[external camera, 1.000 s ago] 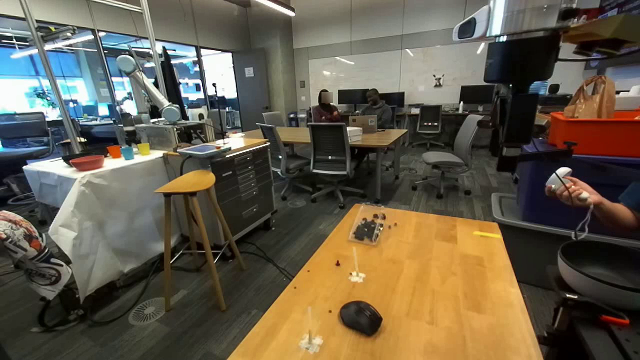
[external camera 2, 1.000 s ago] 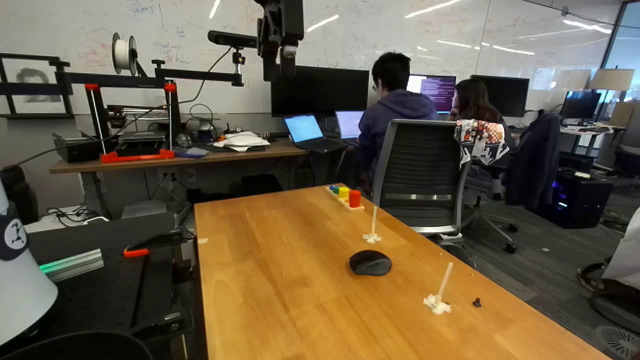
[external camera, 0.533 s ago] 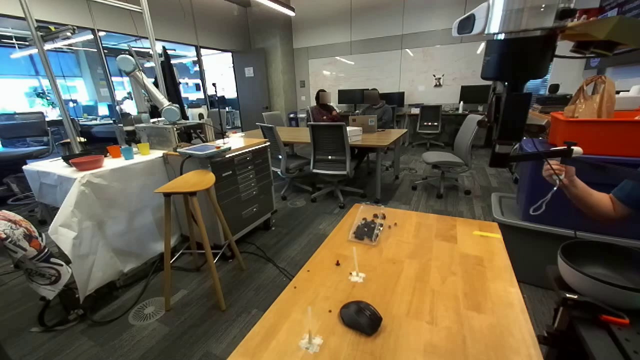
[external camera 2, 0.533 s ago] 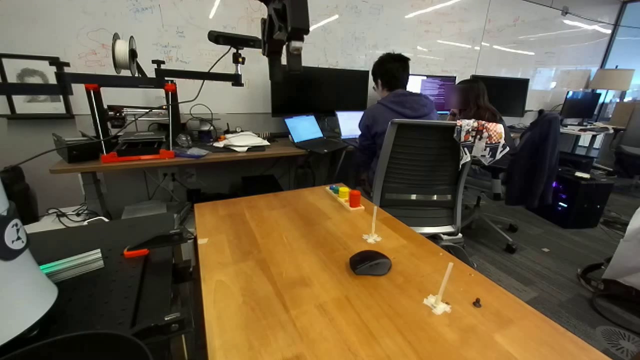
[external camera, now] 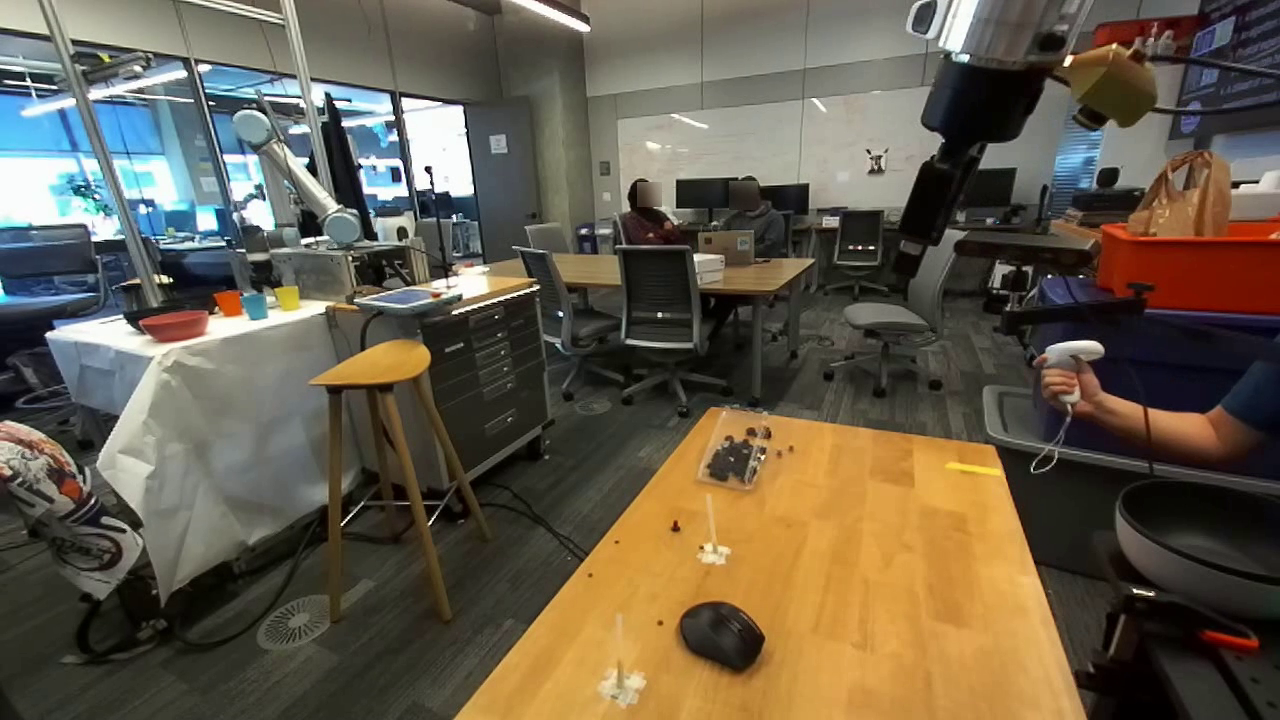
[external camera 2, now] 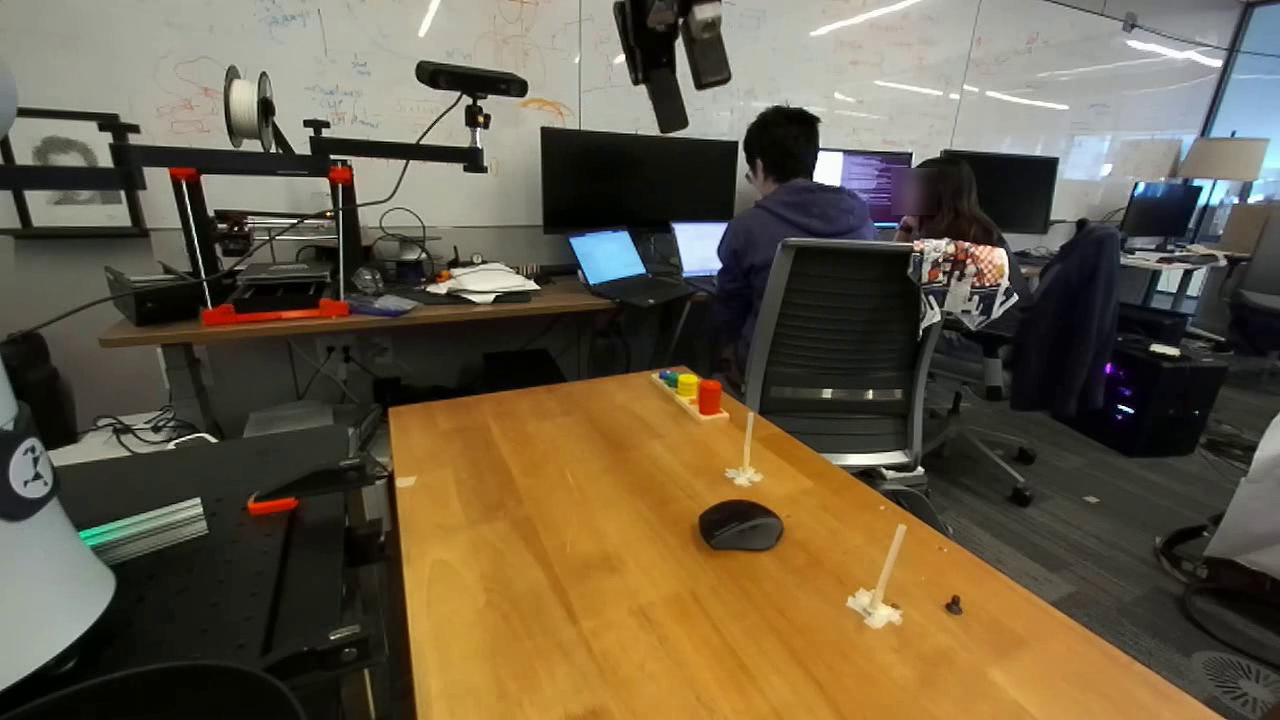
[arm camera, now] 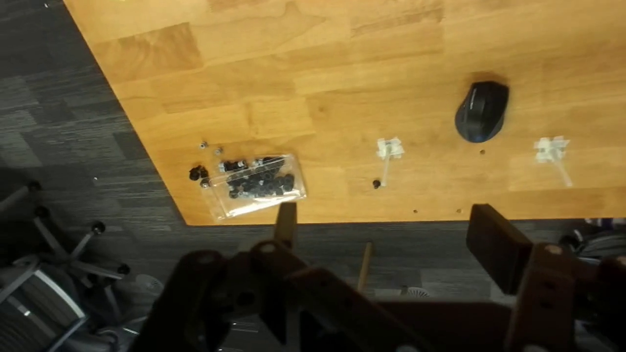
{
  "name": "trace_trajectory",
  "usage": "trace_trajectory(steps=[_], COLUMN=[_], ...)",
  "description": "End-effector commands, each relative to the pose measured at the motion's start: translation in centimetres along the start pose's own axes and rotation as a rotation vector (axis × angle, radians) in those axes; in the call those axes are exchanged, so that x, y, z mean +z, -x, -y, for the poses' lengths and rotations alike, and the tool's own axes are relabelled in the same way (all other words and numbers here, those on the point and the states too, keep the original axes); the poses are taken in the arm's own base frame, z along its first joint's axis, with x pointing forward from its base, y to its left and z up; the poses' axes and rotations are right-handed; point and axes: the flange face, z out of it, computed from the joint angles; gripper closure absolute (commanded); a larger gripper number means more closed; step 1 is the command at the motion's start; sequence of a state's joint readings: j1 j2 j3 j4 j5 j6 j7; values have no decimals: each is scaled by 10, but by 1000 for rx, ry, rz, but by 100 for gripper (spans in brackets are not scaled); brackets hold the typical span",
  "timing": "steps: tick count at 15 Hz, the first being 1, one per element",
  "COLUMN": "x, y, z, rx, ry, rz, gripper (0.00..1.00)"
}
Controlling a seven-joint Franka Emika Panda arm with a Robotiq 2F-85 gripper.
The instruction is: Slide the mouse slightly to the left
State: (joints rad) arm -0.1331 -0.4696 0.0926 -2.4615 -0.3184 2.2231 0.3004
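The black mouse (external camera: pixel 721 635) lies on the wooden table (external camera: pixel 880 560), between and beside two taped-down upright white sticks. It also shows in an exterior view (external camera 2: pixel 740 525) and at the upper right of the wrist view (arm camera: pixel 482 111). My gripper (external camera: pixel 910 258) is high in the air, tilted, well above and away from the mouse. It shows at the top of an exterior view (external camera 2: pixel 690 102) with its fingers apart. In the wrist view the gripper (arm camera: pixel 384 210) is open, with nothing between its fingers (arm camera: pixel 496 249). It touches nothing.
One stick stands on taped base (arm camera: pixel 390 148), the other on taped base (arm camera: pixel 552 149). A clear container of dark pieces (arm camera: pixel 259 181) lies near the table corner. A coloured toy (external camera 2: pixel 708 398) stands at the table's edge. A camera on a stand (external camera 2: pixel 470 80) is near the arm.
In both exterior views my gripper has shifted sideways and now hangs tilted, where it hung straight down before. A person's hand with a white controller also moved. The mouse has not moved.
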Motion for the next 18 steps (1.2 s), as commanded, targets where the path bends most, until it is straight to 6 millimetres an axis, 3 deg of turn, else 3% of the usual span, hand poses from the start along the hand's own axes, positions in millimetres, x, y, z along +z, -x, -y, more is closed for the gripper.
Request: trace_trajectory(steps=[1,5,9,14,18], x=[32,74,113,162,197], y=[-14,-21,-25,-18,-19], z=[-9,-1,30,91,120], rx=[75,95,64,-12,-57], ry=[15,-27,-120,-153,-117], rz=[-17,21,61,121,149], gripper=[42,73,100,100,100])
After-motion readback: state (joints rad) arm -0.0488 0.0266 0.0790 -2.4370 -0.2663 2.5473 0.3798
